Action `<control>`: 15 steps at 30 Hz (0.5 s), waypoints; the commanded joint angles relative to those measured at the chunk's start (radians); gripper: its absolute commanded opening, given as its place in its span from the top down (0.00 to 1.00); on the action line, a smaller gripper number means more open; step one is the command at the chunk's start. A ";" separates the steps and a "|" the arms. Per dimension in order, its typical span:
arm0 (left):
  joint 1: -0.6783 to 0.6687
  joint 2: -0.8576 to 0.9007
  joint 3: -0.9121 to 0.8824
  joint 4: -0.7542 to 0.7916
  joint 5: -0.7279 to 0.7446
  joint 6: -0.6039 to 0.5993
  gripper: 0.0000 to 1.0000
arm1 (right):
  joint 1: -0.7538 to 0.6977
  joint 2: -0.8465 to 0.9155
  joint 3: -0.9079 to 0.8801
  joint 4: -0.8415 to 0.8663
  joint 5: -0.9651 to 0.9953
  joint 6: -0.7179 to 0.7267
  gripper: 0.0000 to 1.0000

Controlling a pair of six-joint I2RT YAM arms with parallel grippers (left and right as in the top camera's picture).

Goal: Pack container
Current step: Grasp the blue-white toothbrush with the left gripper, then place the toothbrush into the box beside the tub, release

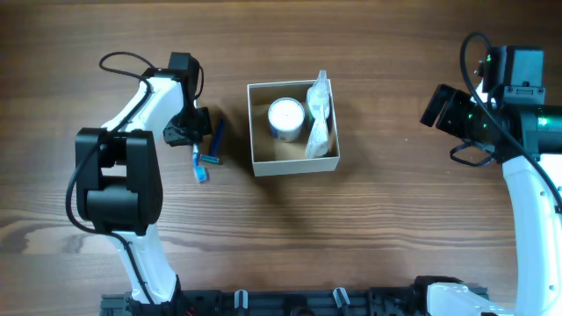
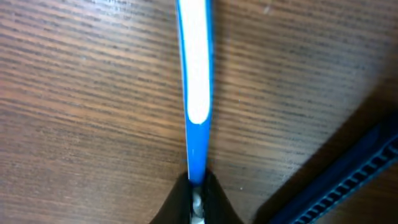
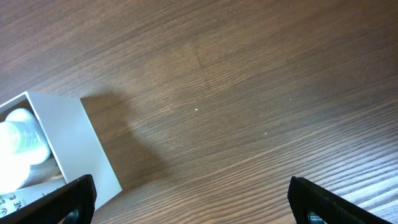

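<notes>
The container (image 1: 295,166) is a square white-walled cardboard box at the table's middle. It holds a round white jar (image 1: 285,116) and clear-wrapped toiletries (image 1: 320,118). My left gripper (image 1: 187,133) is low at the table, left of the box, shut on the middle of a blue and white toothbrush (image 2: 197,81), which lies on the wood (image 1: 199,166). A dark blue ridged item (image 1: 217,138) lies beside it, also at the wrist view's lower right (image 2: 348,177). My right gripper (image 1: 435,106) is open and empty, right of the box; its wrist view (image 3: 196,205) shows the box corner (image 3: 87,149).
The wooden table extends all round the box. The arm bases stand along the near edge, at the left and right.
</notes>
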 commanded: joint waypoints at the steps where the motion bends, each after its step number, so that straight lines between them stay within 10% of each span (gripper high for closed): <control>1: 0.020 -0.006 -0.005 -0.039 -0.048 0.002 0.96 | -0.003 0.010 0.000 0.003 -0.006 0.010 0.00; 15: -0.085 -0.364 0.134 -0.196 0.194 -0.027 0.96 | -0.003 0.010 0.000 0.003 -0.005 0.010 0.00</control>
